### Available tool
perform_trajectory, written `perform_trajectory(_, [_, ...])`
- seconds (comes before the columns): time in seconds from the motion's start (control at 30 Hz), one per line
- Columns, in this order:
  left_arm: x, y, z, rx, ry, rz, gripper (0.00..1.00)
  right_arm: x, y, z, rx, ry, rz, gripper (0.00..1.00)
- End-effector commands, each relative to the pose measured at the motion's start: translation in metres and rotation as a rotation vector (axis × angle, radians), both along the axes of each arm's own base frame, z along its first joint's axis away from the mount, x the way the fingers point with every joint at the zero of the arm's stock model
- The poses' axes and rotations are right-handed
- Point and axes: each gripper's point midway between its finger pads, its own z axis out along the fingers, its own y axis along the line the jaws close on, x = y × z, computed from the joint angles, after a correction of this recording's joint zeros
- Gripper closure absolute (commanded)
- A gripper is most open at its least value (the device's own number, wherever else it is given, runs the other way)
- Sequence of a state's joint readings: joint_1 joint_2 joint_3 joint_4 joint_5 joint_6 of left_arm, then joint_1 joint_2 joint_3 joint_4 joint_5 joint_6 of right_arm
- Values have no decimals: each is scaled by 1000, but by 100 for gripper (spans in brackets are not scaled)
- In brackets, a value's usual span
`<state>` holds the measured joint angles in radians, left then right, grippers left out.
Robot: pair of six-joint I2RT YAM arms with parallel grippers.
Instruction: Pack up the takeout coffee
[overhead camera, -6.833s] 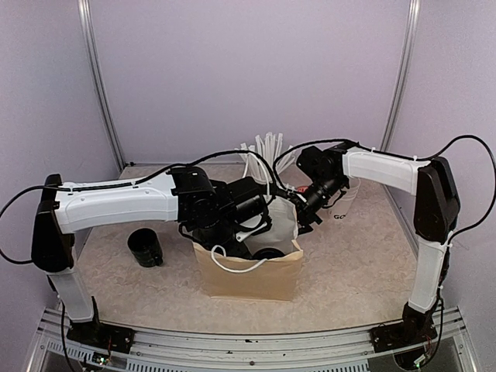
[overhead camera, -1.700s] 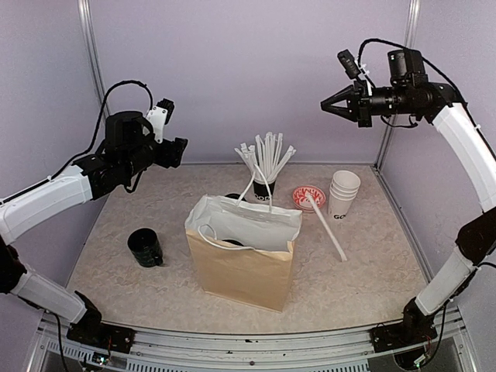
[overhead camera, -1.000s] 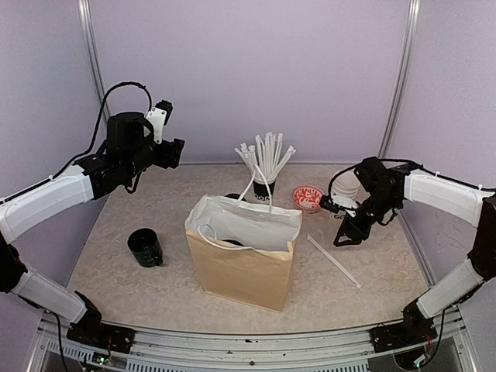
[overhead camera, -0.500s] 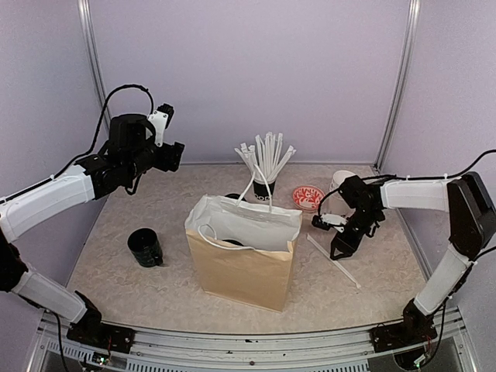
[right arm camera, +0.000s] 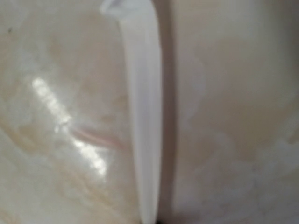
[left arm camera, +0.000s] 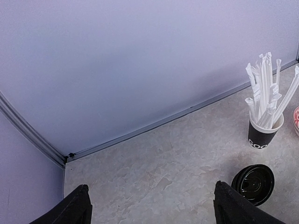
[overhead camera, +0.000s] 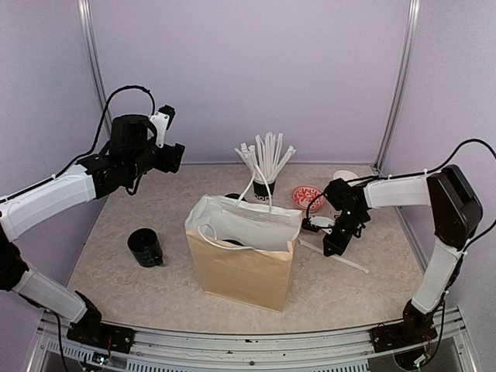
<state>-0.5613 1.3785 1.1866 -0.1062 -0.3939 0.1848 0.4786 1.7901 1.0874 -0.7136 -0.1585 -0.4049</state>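
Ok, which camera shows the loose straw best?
Top external: the whole straw lies on the table right of the bag, with the right gripper on it. Right wrist gives only a blurred close-up stretch; left wrist misses it.

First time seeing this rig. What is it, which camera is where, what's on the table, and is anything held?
It is two robot arms, the left arm and the right arm, bolted at the near edge of a table, each ending in a two-finger tool. The wide picture comes from a fixed camera above and behind them; the other two come from cameras on the wrists. On the table: an open brown paper bag, a dark mug, a black cup of white straws, a black lid, a red-patterned round piece and one loose wrapped straw. The left tool hangs high, open and empty. The right tool is shut, low at the loose straw, which fills its close-up; whether it pinches the straw is unclear.
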Motion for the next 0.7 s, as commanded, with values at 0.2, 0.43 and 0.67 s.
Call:
perform_trajectory(0.2, [4, 4, 9, 12, -10, 14, 12, 16, 36, 102, 213, -95, 33, 100])
perform_trajectory(0.43, [7, 4, 7, 13, -4, 16, 12, 19, 78, 314, 752, -405, 224, 100])
perform_trajectory(0.67, [5, 5, 11, 2, -12, 16, 12, -44, 116, 421, 1129, -380, 555, 100])
